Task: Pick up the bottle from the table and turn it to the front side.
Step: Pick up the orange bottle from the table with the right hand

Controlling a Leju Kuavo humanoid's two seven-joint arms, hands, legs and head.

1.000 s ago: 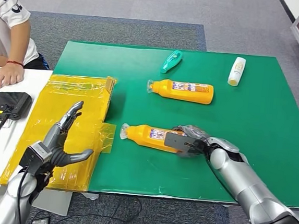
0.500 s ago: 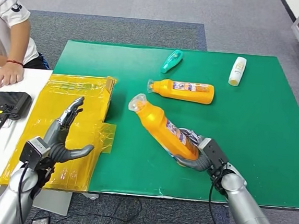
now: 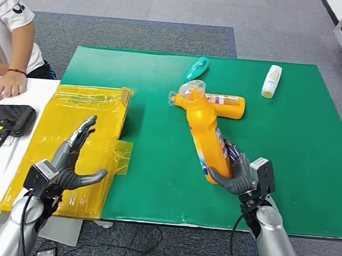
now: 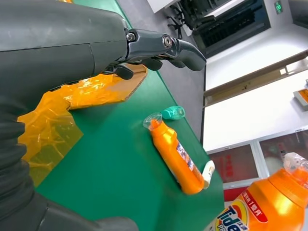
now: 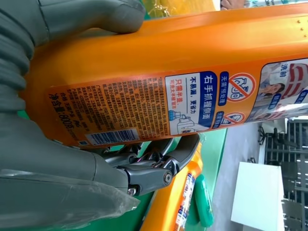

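Held bottle: the orange bottle (image 3: 207, 137) is off the green surface (image 3: 294, 145), tilted near upright with its clear cap toward the far side and its base low in the right hand (image 3: 237, 177)
Right hand: its fingers (image 3: 237, 155) wrap the lower body while the thumb presses across its side; the hold is closed firmly on the bottle, and the low grip leaves the neck free to swing
Label side: the right wrist view shows the barcode and fine print panel (image 5: 145, 110) facing that camera, so I judge the back label faces the hand and the front faces away; the turn looks under way, not finished
Left hand: the left hand (image 3: 69, 164) hovers over the yellow taped sheet (image 3: 93, 115), fingers spread and slightly curled, holding nothing; it looks kept out of the way
Neighbours: a second orange bottle (image 3: 227, 106) lies flat just behind the held one's cap, a teal bottle (image 3: 196, 69) and a white bottle (image 3: 271, 80) lie further back
Open room: bare green lies to the hand's right and toward the near edge, good for setting down; the tight side is the far one
Edge risk: the hand is near the front edge, so a slip could drop the bottle off
Bystander: a person's hand (image 3: 10, 83) rests on the white table well left
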